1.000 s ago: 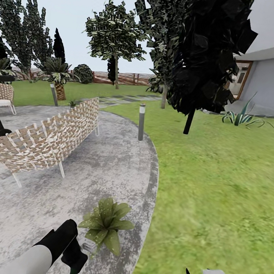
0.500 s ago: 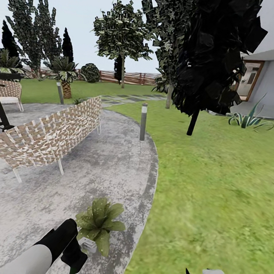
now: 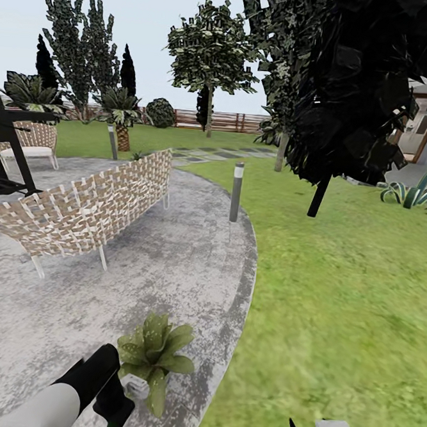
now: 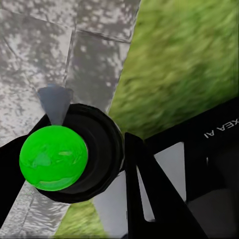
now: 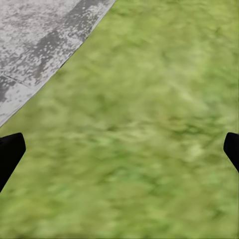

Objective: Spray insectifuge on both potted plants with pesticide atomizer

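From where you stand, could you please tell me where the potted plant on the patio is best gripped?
Probably by its little grey pot, low and from the side. The potted plant spreads its pointed leaves wide over the pot, so jaws coming from above would meet leaves first.

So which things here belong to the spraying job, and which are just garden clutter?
Job:
- green-and-black round atomizer in the left gripper
- speckled-leaf potted plant
- second small potted plant behind the bench

Clutter:
- woven lattice bench
- grey bollard lamp
- striped agave
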